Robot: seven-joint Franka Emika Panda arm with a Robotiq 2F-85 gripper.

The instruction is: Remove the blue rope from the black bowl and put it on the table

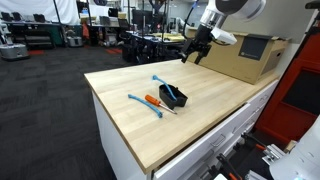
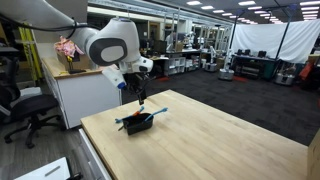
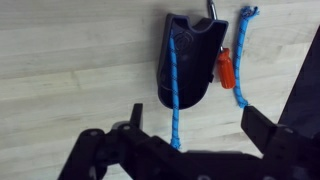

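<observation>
1. Light butcher-block wood forms the table (image 1: 215, 112) in an exterior view. It stands on a white cabinet base (image 1: 113, 135), with a workshop of benches and equipment behind it.
   - The black bowl (image 1: 173, 96) sits near the middle of the tabletop.
   - The blue rope (image 1: 159, 79) lies partly in the bowl. One end trails over the rim onto the wood, toward the far edge.
   - A longer blue strand (image 1: 140, 103) and an orange-handled screwdriver (image 1: 156, 102) lie just beside the bowl, on the side of the left corner.
   - The gripper (image 1: 194, 55) hangs high over the far edge, in front of a cardboard box (image 1: 245, 58) and well apart from the bowl. It is too small here to judge its opening.

2. From the opposite side, in an exterior view, the bowl stands close to the tabletop's left corner.
   - The gripper hovers above it, clear of the rim.
   - Thin blue lines stick out on both sides of the bowl. Which one is the rope cannot be told at this size.

3. Looking straight down in the wrist view, the fingers (image 3: 262, 128) stand spread wide with nothing between them.
   - The rope runs lengthwise through the bowl and out over one rim onto the bare wood. Its free part lies in line with the gap between the fingers, far below them.
   - The longer strand lies beside the bowl, with the screwdriver's orange handle between the two.
</observation>
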